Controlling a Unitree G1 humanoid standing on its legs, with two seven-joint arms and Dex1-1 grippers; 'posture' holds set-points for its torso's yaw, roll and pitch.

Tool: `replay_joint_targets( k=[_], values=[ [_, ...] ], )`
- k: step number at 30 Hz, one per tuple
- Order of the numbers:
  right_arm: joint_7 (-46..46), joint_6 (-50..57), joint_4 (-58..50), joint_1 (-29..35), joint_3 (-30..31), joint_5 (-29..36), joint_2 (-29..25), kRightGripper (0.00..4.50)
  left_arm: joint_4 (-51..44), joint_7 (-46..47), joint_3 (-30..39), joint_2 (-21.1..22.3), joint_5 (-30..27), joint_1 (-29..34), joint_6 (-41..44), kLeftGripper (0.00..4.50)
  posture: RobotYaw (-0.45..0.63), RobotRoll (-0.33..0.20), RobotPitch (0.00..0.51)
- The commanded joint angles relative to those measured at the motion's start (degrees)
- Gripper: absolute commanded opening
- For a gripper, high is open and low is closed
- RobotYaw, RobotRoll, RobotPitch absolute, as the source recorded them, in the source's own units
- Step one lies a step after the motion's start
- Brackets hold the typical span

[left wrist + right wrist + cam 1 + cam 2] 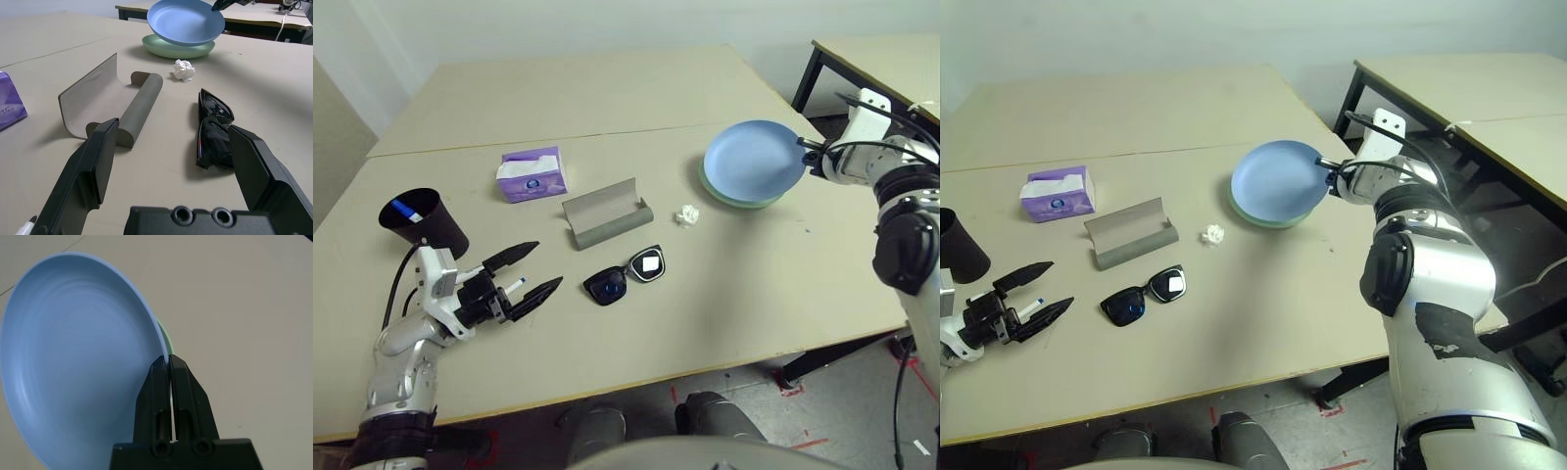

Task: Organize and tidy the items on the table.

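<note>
My left gripper stands open low over the table's front left. A white marker with a dark tip lies on the table below the gripper. Black sunglasses lie just beyond the fingertips, with the open grey glasses case behind them. The black cup holds a blue-capped marker. My right gripper is shut on the rim of the blue plate and holds it tilted just above the green plate. A white paper ball lies beside the plates. The purple tissue box stands at the back left.
The pale beige table has a seam line across it behind the tissue box. A smaller black-legged table stands at the back right, close to my right arm. Bare tabletop stretches along the front edge to the right of the sunglasses.
</note>
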Motion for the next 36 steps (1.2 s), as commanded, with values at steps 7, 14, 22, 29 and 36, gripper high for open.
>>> replay_joint_targets(
  k=[7,14,22,29,36],
  values=[
    [-2.1,-3.2,0.5,1.7,-2.6,-0.6,0.9,0.02,0.4,-1.5,1.4,0.6,-0.5,1.5,-0.4,4.50,0.03,0.000,0.055],
    [-1.3,-4.1,0.4,1.9,-2.4,-1.3,1.6,0.69,-0.4,-1.5,1.8,1.0,-1.0,2.3,0.5,4.50,0.03,0.000,0.060],
    [2.8,-0.9,-0.2,0.0,-1.2,-1.7,-0.7,3.60,0.8,-1.0,0.2,0.3,-0.2,0.1,0.0,4.50,0.00,0.000,0.057],
    [25.9,3.2,-8.8,-2.0,13.0,-10.0,-6.0,4.45,1.8,-0.9,0.3,0.5,-0.3,-2.2,0.6,4.50,-0.02,0.000,0.060],
    [44.1,19.4,-70.7,33.2,14.1,1.7,-15.3,4.45,-1.9,1.1,-0.4,0.6,-0.3,-1.6,3.0,4.50,-0.05,0.000,0.064]
  ],
)
